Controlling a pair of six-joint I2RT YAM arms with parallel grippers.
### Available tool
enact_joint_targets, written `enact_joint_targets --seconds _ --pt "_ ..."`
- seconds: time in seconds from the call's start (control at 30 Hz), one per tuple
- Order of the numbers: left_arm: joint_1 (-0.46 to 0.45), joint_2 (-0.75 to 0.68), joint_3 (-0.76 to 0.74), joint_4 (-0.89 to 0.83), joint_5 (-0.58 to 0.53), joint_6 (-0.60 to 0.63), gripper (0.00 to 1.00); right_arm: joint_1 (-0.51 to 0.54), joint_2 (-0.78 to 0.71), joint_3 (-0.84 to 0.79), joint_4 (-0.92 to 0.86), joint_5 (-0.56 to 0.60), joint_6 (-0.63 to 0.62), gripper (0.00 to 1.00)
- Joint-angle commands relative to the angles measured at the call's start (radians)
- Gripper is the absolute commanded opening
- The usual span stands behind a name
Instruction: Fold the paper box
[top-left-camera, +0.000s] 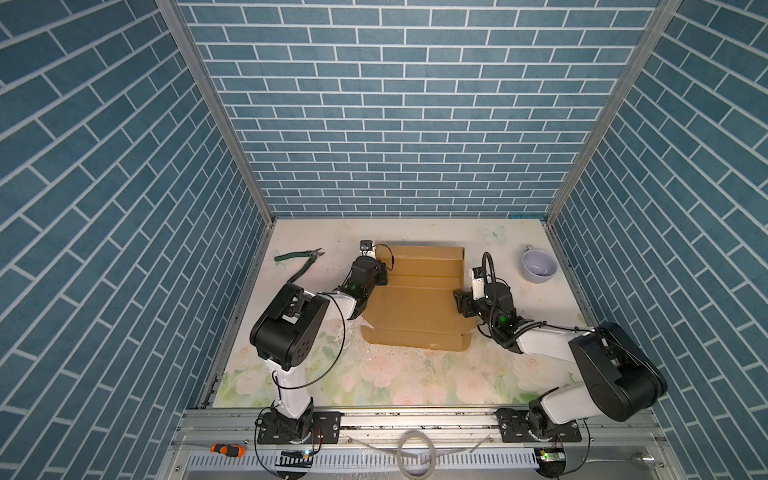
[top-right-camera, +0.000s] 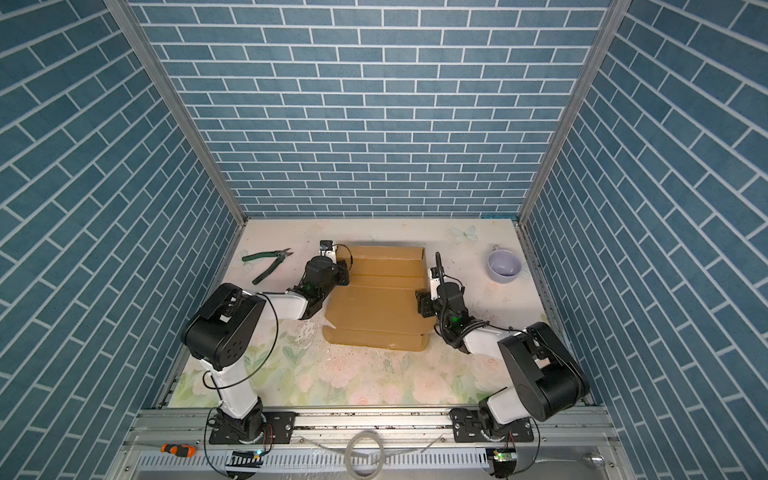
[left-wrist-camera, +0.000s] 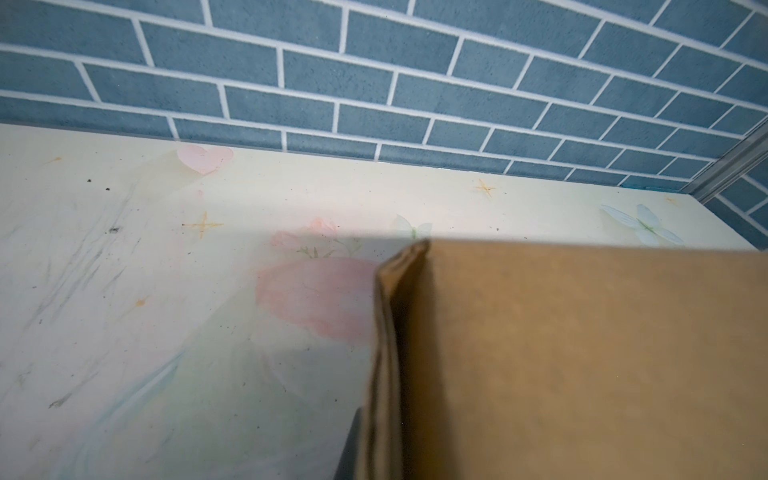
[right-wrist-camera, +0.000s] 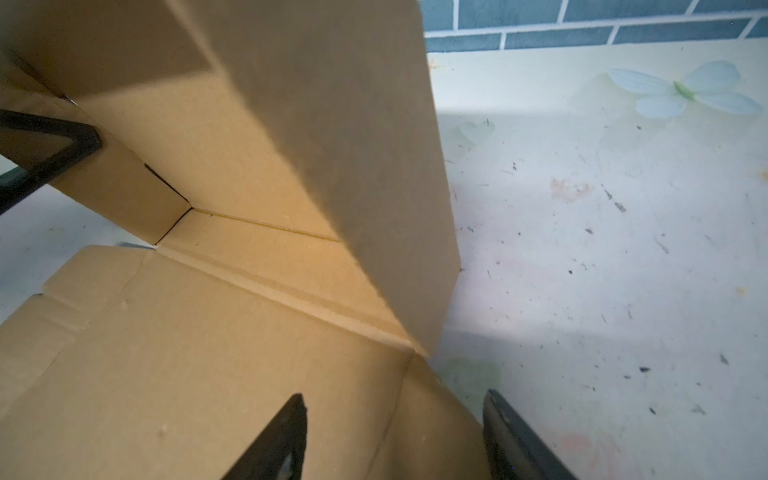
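The paper box is a brown cardboard sheet in the middle of the table. Its front part lies flat and its rear panels are folded up. My left gripper is at the box's left rear edge, shut on a folded side flap. My right gripper is open at the box's right edge, with the right side flap between its fingers. A raised panel stands just beyond the right gripper.
Green-handled cutters lie at the back left of the table. A lilac cup stands at the back right. An orange-handled screwdriver rests on the front rail. Blue brick walls close in three sides.
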Motion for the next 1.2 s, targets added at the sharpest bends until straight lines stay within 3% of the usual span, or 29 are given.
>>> enact_joint_targets --seconds 0.0,0.2,0.37,0.57,0.67,1.17 --pt "-0.01 0.098 -0.062 -0.303 0.046 -0.026 0.0 -0.026 -0.071 -0.017 -0.151 -0.112 0.033 0.69" --pt "-0.01 0.095 -0.055 -0.317 0.045 -0.026 0.0 -0.096 -0.254 0.025 -0.309 -0.221 0.103 0.69" --pt "-0.014 0.085 -0.047 -0.331 0.03 -0.019 0.0 -0.181 -0.367 0.206 -0.528 -0.252 0.318 0.73" --pt "-0.03 0.068 -0.023 -0.36 0.01 0.004 0.0 -0.243 -0.202 0.484 -0.672 -0.442 0.493 0.75" --pt "-0.036 0.064 -0.019 -0.368 0.003 0.011 0.0 -0.243 -0.114 0.568 -0.702 -0.485 0.513 0.75" --pt "-0.056 0.08 -0.008 -0.374 -0.005 0.017 0.0 -0.249 0.073 0.616 -0.643 -0.56 0.523 0.6"
